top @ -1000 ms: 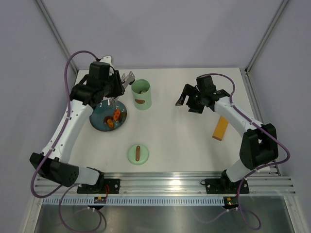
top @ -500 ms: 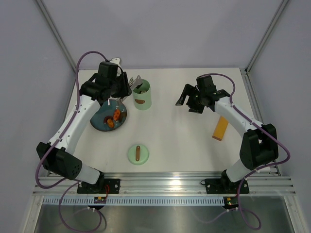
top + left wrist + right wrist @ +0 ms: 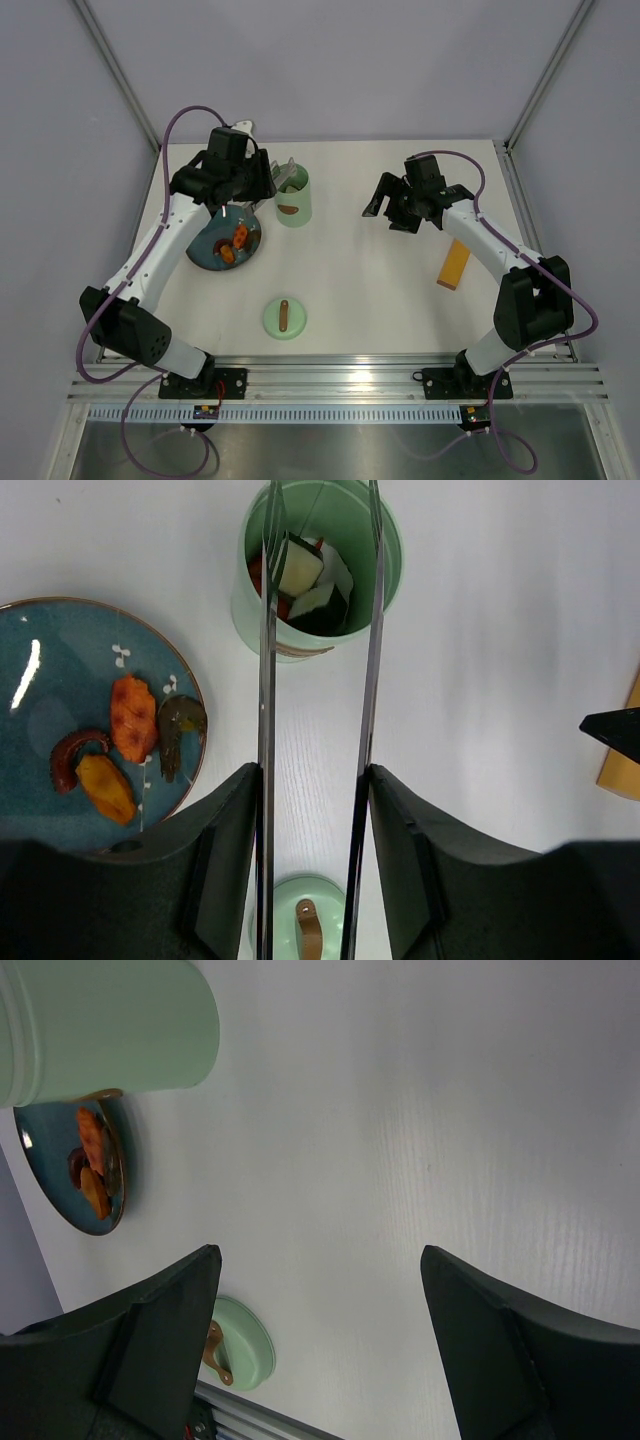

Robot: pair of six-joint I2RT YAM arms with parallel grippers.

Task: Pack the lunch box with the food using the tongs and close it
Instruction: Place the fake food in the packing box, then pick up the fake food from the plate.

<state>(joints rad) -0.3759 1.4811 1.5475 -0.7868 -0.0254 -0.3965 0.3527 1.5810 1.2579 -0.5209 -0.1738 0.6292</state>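
Over lunch box [image 3: 392, 550] mouth, tongs [image 3: 371, 680] tips.

Pale mint-green box [image 3: 301, 196] with a brown oval mark [image 3: 288, 210]. Matching green lid [image 3: 272, 323] with a brown handle [image 3: 285, 316]. Silver tongs [image 3: 267, 730]. Dark blue-green plate [image 3: 50, 640], flecked with small white marks. Orange, reddish-brown and dark olive food [image 3: 131, 732]. Orange-yellow strip [image 3: 454, 264]. White, faintly wood-grained table [image 3: 380, 300].
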